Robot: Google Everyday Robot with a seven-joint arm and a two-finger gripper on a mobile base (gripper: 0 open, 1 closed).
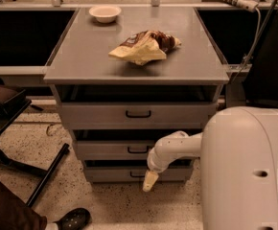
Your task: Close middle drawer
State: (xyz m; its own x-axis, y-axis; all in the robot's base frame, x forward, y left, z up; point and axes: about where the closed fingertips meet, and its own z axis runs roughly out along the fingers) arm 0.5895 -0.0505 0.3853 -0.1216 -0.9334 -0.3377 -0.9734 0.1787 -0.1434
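Note:
The grey cabinet has three drawers. The middle drawer, a low grey front with a small dark pull, stands slightly out, with a dark gap above it. My gripper hangs down from a white wrist in front of the lowest drawer, just below and right of the middle drawer's pull. The wrist lies against or very close to the middle drawer's front. The top drawer also stands a little out.
A crumpled snack bag and a small white bowl sit on the cabinet top. My white body fills the right foreground. A dark chair leg and a person's shoe are at the lower left.

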